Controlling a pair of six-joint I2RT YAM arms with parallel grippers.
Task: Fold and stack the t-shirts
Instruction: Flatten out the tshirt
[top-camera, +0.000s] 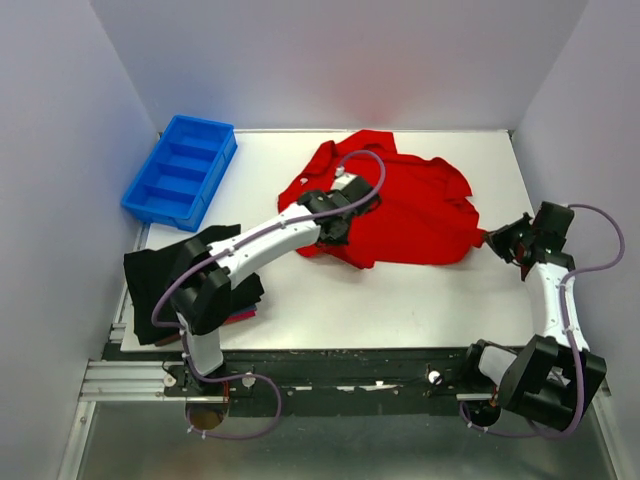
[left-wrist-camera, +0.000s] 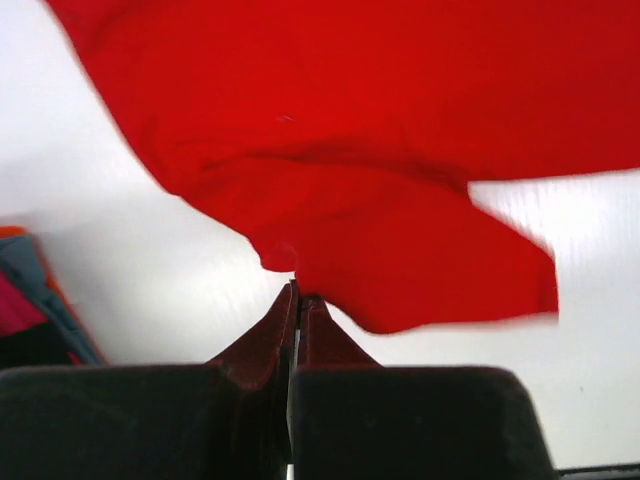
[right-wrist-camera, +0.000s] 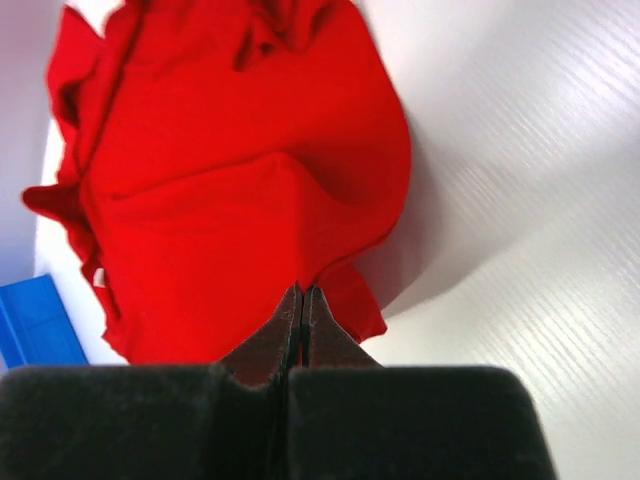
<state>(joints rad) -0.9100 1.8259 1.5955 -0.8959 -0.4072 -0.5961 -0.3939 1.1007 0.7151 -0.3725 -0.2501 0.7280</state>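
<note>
A plain bright red cloth t-shirt (top-camera: 410, 205) lies crumpled and unfolded on the white table (top-camera: 400, 305), toward the far middle of it, with wrinkles and a turned-over edge along its near side. The left gripper (top-camera: 338, 222) reaches out on its white arm over the left part of the shirt. In the left wrist view its two dark red fingers (left-wrist-camera: 265, 345) are pressed flat together with no gap between them, and the tips (left-wrist-camera: 297, 295) meet a small rolled edge of the red cloth (left-wrist-camera: 400, 150) — clenched on the shirt, as far as that view shows. The right gripper (top-camera: 498, 241) sits at the shirt's right edge, raised well over the table. In its own wrist view the fingers (right-wrist-camera: 262, 345) are likewise closed tight, and a ridge of red cloth (right-wrist-camera: 240, 180) runs straight up from the tips (right-wrist-camera: 302, 295), so it too pinches the shirt; the cloth beside it throws a soft shadow on the bare white surface. At the table's near left edge, partly under the left arm, lies a pile of folded black shirts (top-camera: 165, 275), with a folded dark-red shirt (top-camera: 243, 316) showing at its near right corner — well apart from the red one. A blue plastic compartment bin (top-camera: 180, 172) stands at the far left corner, tilted against the table edge.
</note>
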